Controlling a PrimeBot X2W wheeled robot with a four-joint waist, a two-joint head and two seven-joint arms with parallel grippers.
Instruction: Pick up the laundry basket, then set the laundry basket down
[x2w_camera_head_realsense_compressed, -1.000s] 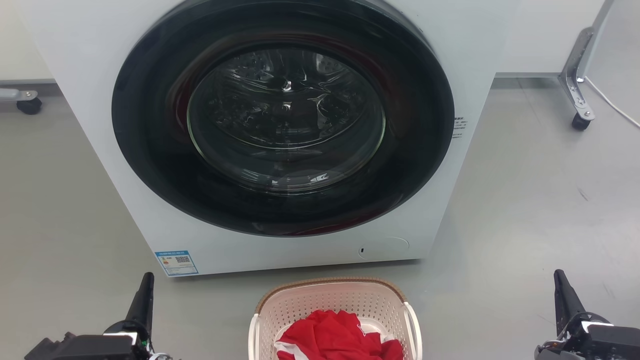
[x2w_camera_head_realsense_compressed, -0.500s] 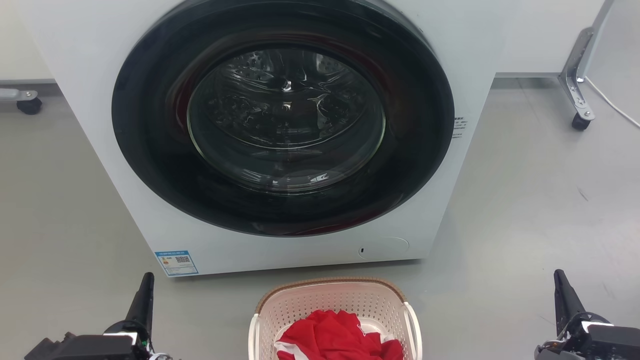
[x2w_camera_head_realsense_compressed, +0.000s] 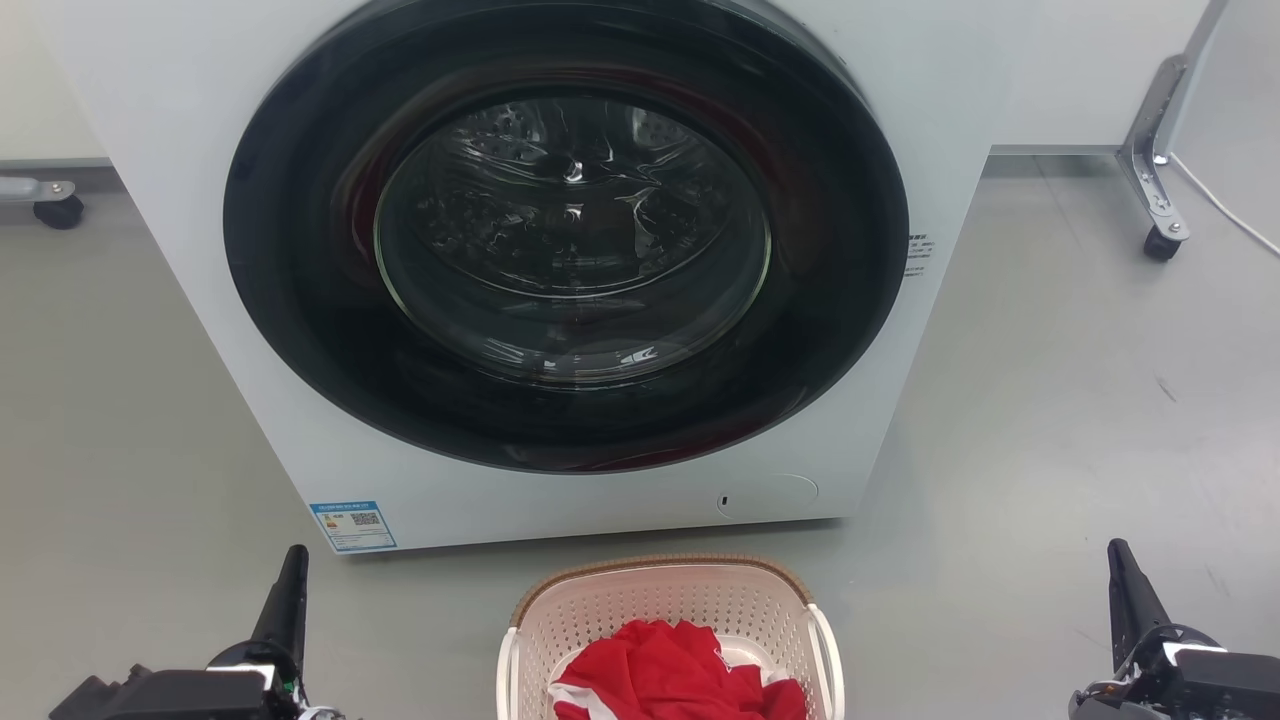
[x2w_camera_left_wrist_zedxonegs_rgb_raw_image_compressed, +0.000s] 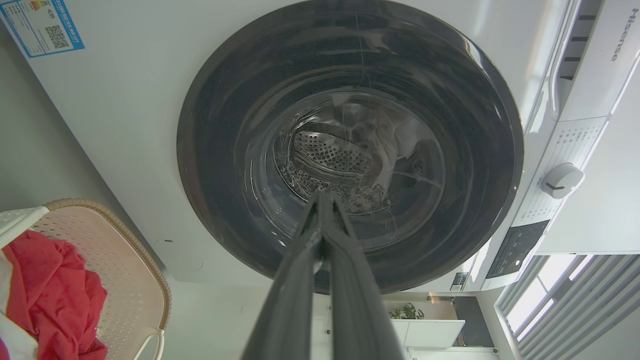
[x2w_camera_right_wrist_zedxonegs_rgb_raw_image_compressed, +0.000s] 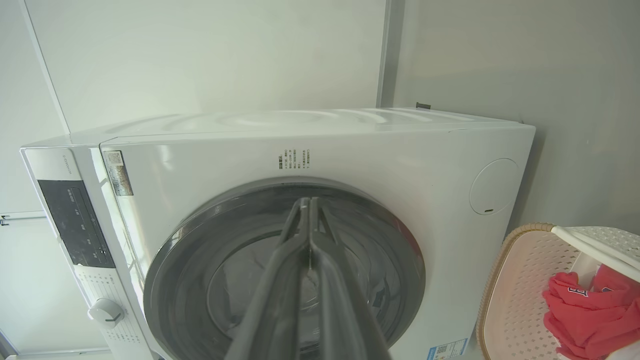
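The laundry basket (x2w_camera_head_realsense_compressed: 668, 604) stands on the floor at the bottom centre of the head view, cream-white and perforated with a brown rim, holding red clothing (x2w_camera_head_realsense_compressed: 675, 672). It also appears at the lower left of the left wrist view (x2w_camera_left_wrist_zedxonegs_rgb_raw_image_compressed: 131, 280) and the lower right of the right wrist view (x2w_camera_right_wrist_zedxonegs_rgb_raw_image_compressed: 520, 290). My left gripper (x2w_camera_head_realsense_compressed: 292, 572) is at the lower left, well left of the basket, its fingers pressed together and empty. My right gripper (x2w_camera_head_realsense_compressed: 1122, 575) is at the lower right, well right of the basket, also shut on nothing. Both point up toward the washing machine.
A white front-loading washing machine (x2w_camera_head_realsense_compressed: 560, 260) with a shut dark round door stands right behind the basket. A wheeled metal frame leg (x2w_camera_head_realsense_compressed: 1155, 190) is at the far right and a caster (x2w_camera_head_realsense_compressed: 55, 205) at the far left. Grey floor lies on both sides.
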